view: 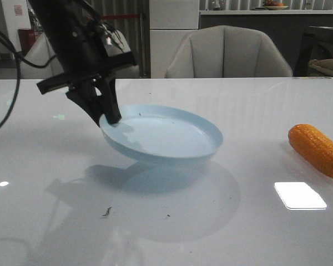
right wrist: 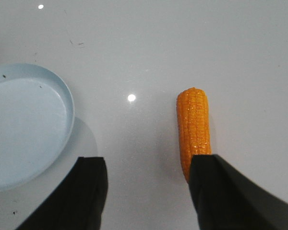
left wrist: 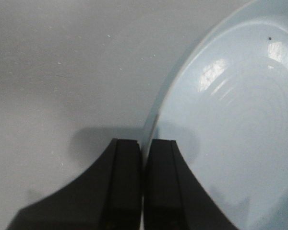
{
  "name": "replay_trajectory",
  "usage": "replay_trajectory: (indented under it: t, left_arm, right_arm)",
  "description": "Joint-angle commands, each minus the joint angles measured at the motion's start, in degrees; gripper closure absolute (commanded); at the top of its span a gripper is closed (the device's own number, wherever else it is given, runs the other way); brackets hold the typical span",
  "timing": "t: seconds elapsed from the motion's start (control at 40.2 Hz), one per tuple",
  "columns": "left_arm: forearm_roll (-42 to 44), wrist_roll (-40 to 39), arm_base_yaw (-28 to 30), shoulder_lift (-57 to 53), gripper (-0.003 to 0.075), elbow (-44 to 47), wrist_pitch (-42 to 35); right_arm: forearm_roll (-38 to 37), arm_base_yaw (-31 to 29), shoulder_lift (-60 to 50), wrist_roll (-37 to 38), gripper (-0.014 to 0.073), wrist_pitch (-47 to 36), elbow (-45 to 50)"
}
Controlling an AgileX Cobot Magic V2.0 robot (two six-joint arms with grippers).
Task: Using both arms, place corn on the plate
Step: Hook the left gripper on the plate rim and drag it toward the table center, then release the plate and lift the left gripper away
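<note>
The pale blue plate is held tilted above the white table, its left rim pinched by my left gripper. In the left wrist view the gripper is shut on the plate's rim. The orange corn lies on the table at the right edge. In the right wrist view the corn lies on the table, partly behind one finger of my open, empty right gripper; the plate is off to the side. The right gripper does not show in the front view.
The glossy white table shows the plate's shadow and a bright light reflection. A grey chair stands behind the far edge. The left arm's cable hangs at the left.
</note>
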Motion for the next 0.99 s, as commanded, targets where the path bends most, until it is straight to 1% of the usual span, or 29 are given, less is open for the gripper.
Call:
replay_trajectory:
  t: [0.0, 0.174, 0.348, 0.398, 0.447, 0.522, 0.646, 0.746, 0.795, 0.969]
  left_arm:
    - [-1.19, -0.28, -2.19, -1.04, 0.0619, -1.71, 0.28]
    - [-0.33, -0.28, -4.24, 2.13, 0.0617, -1.71, 0.7]
    - [4.28, 0.34, -5.51, 2.84, 0.0615, -1.71, 0.46]
    - [5.3, 0.91, -5.65, 2.84, 0.0604, -1.82, 0.36]
    - [6.22, 1.86, -5.65, 2.84, 0.0578, -1.82, 0.07]
    - [8.08, 2.04, -5.65, 2.84, 0.0512, -1.82, -0.11]
    - [9.59, 2.15, -5.65, 2.84, 0.0347, -1.82, -0.39]
    - [10.02, 2.15, -5.65, 2.84, 0.0244, -2.68, -0.52]
    - [10.02, 2.15, -5.65, 2.84, 0.0227, -3.64, 0.37]
    - [10.02, 2.5, -5.65, 2.84, 0.023, -12.58, 2.18]
  right_arm:
    - [0.31, -0.26, -0.6, -0.27, 0.0105, -3.66, -1.71]
    - [0.31, -0.26, -0.6, -0.27, 0.0105, -3.66, -1.71]
    - [0.31, -0.26, -0.6, -0.27, 0.0105, -3.66, -1.71]
    - [0.31, -0.26, -0.6, -0.27, 0.0105, -3.66, -1.71]
    - [0.31, -0.26, -0.6, -0.27, 0.0105, -3.66, -1.71]
    - [0.31, -0.26, -0.6, -0.27, 0.0105, -3.66, -1.71]
    - [0.31, -0.26, -0.6, -0.27, 0.0105, -3.66, -1.71]
    - [0.31, -0.26, -0.6, -0.27, 0.0105, -3.66, -1.71]
    - [0.31, -0.26, -0.6, -0.27, 0.0105, -3.66, -1.71]
    - [0.31, -0.26, -0.6, -0.27, 0.0105, -3.73, -1.71]
